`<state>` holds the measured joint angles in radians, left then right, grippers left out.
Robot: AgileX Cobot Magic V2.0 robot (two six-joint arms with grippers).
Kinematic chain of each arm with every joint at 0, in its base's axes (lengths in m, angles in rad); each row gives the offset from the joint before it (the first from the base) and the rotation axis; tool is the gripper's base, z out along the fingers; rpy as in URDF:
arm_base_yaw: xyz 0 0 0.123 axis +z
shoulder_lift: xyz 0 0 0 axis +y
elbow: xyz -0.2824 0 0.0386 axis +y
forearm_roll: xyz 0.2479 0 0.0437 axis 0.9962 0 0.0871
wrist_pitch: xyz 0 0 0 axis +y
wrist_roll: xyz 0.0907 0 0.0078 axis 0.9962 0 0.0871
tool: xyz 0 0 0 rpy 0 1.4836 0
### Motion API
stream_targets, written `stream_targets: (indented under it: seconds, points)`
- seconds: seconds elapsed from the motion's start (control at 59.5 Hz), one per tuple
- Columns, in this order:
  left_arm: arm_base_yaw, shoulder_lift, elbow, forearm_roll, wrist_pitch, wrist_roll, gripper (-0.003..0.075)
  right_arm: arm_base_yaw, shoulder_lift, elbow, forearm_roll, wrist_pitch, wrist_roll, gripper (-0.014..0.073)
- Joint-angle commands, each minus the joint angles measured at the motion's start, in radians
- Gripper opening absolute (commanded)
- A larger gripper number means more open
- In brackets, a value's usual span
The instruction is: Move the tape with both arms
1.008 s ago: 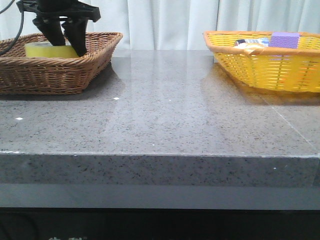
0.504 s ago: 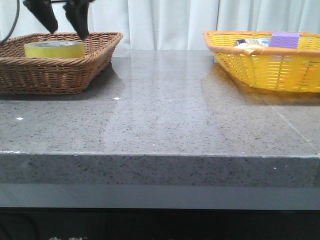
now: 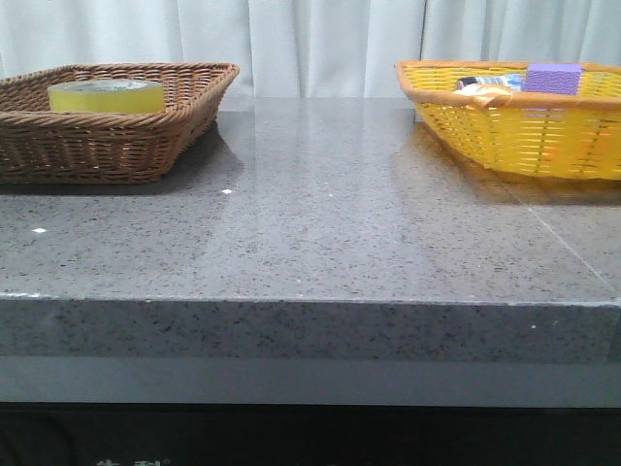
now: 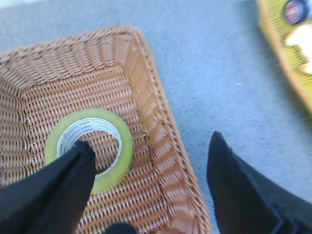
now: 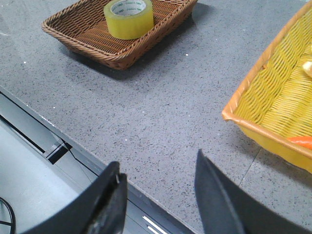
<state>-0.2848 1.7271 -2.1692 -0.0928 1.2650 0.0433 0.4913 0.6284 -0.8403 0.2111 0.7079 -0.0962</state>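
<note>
The yellow tape lies flat in the brown wicker basket at the table's back left. It also shows in the left wrist view and the right wrist view. My left gripper is open and empty, raised above the basket's right side, clear of the tape. My right gripper is open and empty, over the table's front edge, far from the tape. Neither gripper shows in the front view.
A yellow basket at the back right holds a purple block and other small items. It shows in the right wrist view. The grey stone table stretches between the baskets. A white curtain hangs behind.
My left gripper has risen from around the tape in the brown basket and left the front view upward. The tape stays in the basket.
</note>
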Motion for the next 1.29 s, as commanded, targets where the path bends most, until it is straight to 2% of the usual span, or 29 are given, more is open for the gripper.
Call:
stream_targets:
  seconds: [0.0, 0.218, 0.538, 0.722, 0.941, 1.126, 1.226, 1.277]
  points:
    - [-0.019, -0.137, 0.057, -0.023, 0.018, -0.002, 0.0481, -0.006, 0.000, -0.025, 0.012, -0.068, -0.006, 0.0362]
    - [-0.055, -0.383, 0.378, -0.021, -0.041, 0.028, 0.0481, -0.006, 0.000, -0.025, 0.012, -0.068, -0.006, 0.0362]
    - [-0.055, -0.793, 0.930, 0.006, -0.257, 0.028, 0.0481, -0.006, 0.000, -0.025, 0.012, -0.067, -0.006, 0.0362]
    - [-0.055, -1.001, 1.169, 0.006, -0.384, 0.028, 0.0481, -0.006, 0.000, -0.025, 0.014, -0.067, -0.006, 0.0362]
    - [-0.055, -1.130, 1.303, 0.033, -0.443, 0.028, 0.0481, -0.006, 0.000, -0.025, -0.051, -0.095, -0.006, 0.0362]
    - [-0.055, -1.139, 1.313, 0.045, -0.455, 0.028, 0.0472, -0.006, 0.000, -0.025, -0.050, -0.091, -0.006, 0.0358]
    - [-0.055, -1.139, 1.313, 0.045, -0.465, 0.028, 0.0378, -0.006, 0.000, -0.025, -0.050, -0.082, -0.006, 0.0257]
    - [-0.055, -1.139, 1.313, 0.045, -0.465, 0.028, 0.0297, -0.006, 0.000, -0.025, -0.050, -0.073, -0.006, 0.0189]
